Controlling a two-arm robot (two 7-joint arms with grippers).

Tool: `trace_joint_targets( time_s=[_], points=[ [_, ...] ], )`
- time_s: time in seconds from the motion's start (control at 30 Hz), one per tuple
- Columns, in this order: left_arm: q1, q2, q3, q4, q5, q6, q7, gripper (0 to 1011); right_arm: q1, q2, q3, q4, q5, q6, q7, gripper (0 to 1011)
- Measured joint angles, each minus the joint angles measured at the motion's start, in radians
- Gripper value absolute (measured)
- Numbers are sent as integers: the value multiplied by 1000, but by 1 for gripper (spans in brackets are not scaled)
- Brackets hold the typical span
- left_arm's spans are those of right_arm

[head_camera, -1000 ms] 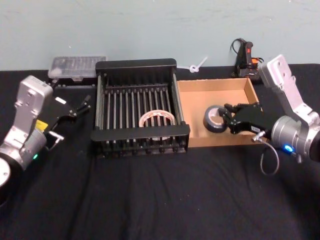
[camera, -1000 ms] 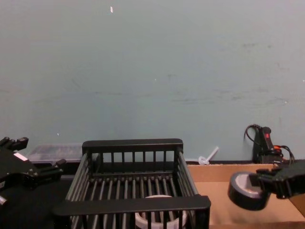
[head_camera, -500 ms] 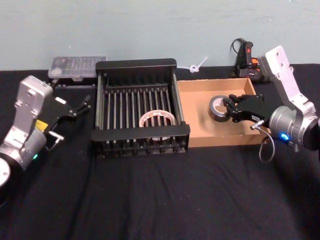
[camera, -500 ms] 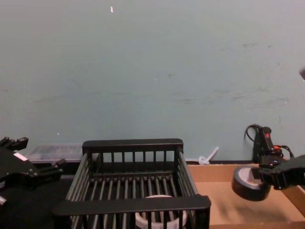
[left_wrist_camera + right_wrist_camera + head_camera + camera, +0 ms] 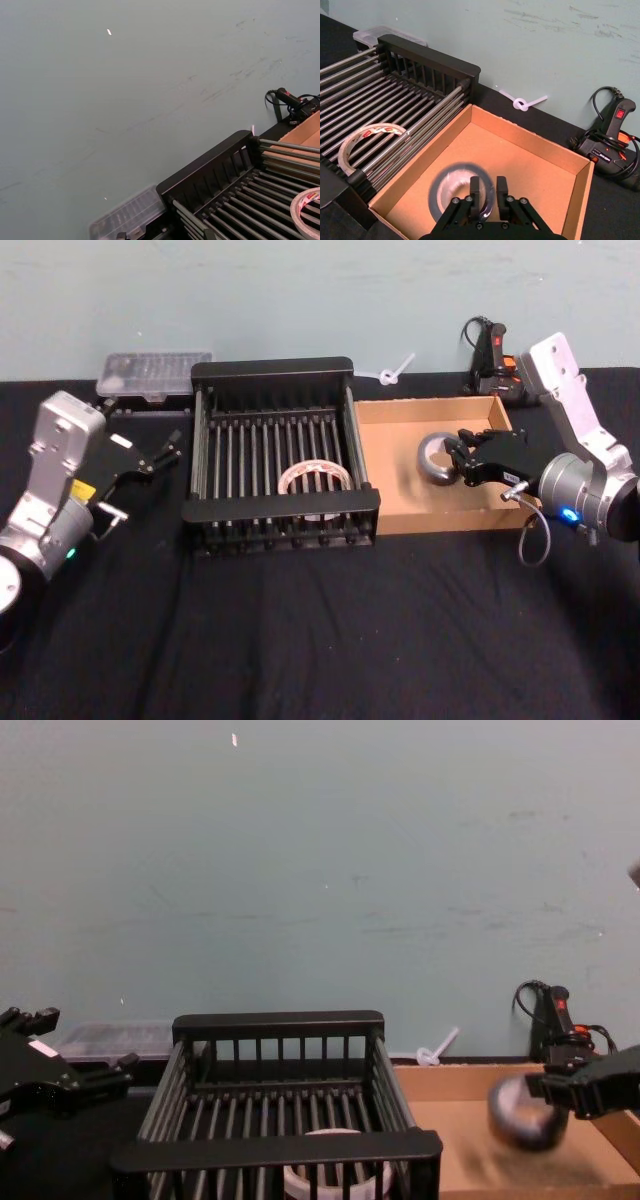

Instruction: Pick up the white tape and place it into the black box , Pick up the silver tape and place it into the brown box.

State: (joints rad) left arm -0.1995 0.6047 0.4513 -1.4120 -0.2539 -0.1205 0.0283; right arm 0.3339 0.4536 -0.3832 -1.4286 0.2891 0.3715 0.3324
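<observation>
The silver tape [image 5: 437, 460] is over the floor of the brown box [image 5: 430, 405], tilted and smeared by motion. In the right wrist view the silver tape [image 5: 455, 187] lies loose just ahead of my right gripper [image 5: 490, 187], whose fingers stand slightly open. From the chest the silver tape [image 5: 522, 1112] shows beside the right gripper [image 5: 548, 1098]. The white tape [image 5: 315, 477] lies flat on the bars of the black box [image 5: 272, 368]. My left gripper [image 5: 150, 455] is parked open, left of the black box.
A clear plastic case [image 5: 155, 372] sits behind the black box on the left. A black glue gun [image 5: 490, 350] with its cable and a white zip tie [image 5: 392, 370] lie behind the brown box. Black cloth covers the table.
My right gripper carried the silver tape farther back over the brown box, then let it go; the tape now drops blurred. The left arm and the white tape stayed still.
</observation>
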Motion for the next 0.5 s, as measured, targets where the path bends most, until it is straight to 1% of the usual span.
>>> trace_joint_targets(
  time_s=[0.13, 0.17, 0.23, 0.3, 0.4, 0.43, 0.5],
  points=[
    [0, 0, 0, 0, 0, 0, 0, 1001, -1, 1, -1, -1, 0, 0, 0, 296],
    [0, 0, 0, 0, 0, 0, 0, 1001, -1, 1, -1, -2, 0, 0, 0, 345],
    [0, 0, 0, 0, 0, 0, 0, 1002, -1, 1, -1, -2, 0, 0, 1, 375],
    [0, 0, 0, 0, 0, 0, 0, 1001, -1, 1, -1, -2, 1, 1, 1, 461],
    [0, 0, 0, 0, 0, 0, 0, 1001, -1, 2, -1, -3, 1, 1, 1, 517],
    [0, 0, 0, 0, 0, 0, 0, 1001, -1, 2, -1, -3, 1, 1, 1, 574],
    [0, 0, 0, 0, 0, 0, 0, 1001, -1, 2, -2, -3, 1, 1, 2, 630]
  ],
)
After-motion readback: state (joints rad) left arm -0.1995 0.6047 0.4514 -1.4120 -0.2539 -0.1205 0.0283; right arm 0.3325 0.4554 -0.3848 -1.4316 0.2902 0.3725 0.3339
